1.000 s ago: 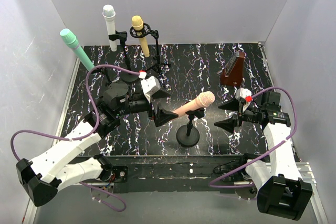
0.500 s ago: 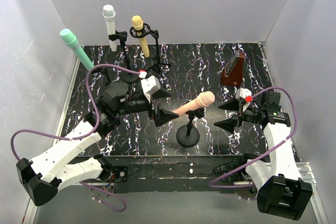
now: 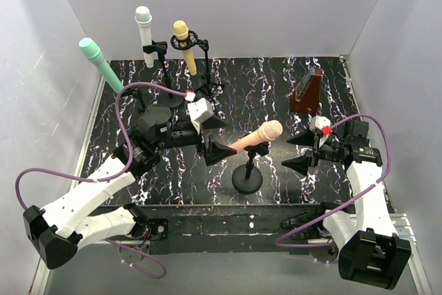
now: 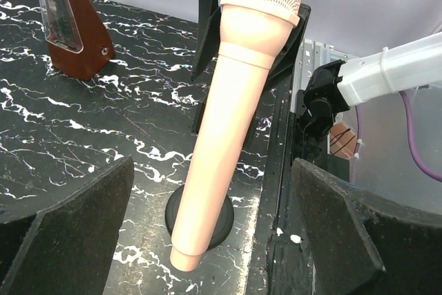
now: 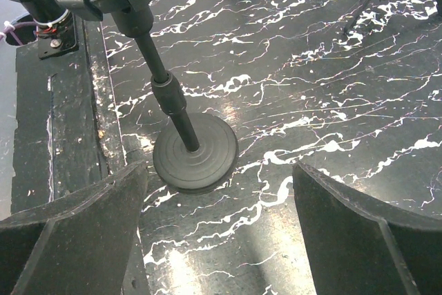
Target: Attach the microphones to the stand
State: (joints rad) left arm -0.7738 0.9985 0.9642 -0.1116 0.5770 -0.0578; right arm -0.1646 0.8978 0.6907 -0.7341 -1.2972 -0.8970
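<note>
My open left pincer (image 3: pixel 225 137) sits nearest, just off the tail of the pink mic (image 3: pixel 254 137), whose axis rises rightward toward my open right pincer (image 3: pixel 285 153).

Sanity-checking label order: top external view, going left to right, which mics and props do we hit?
mint green microphone → white microphone → yellow microphone → peach-pink microphone → metronome

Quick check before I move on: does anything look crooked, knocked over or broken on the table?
Nothing is fallen or broken. The white microphone and yellow microphone stand near upright in their stands; the mint green microphone and peach-pink microphone slant in theirs, seemingly the clip angle, not a slip. The metronome stands upright.
</note>
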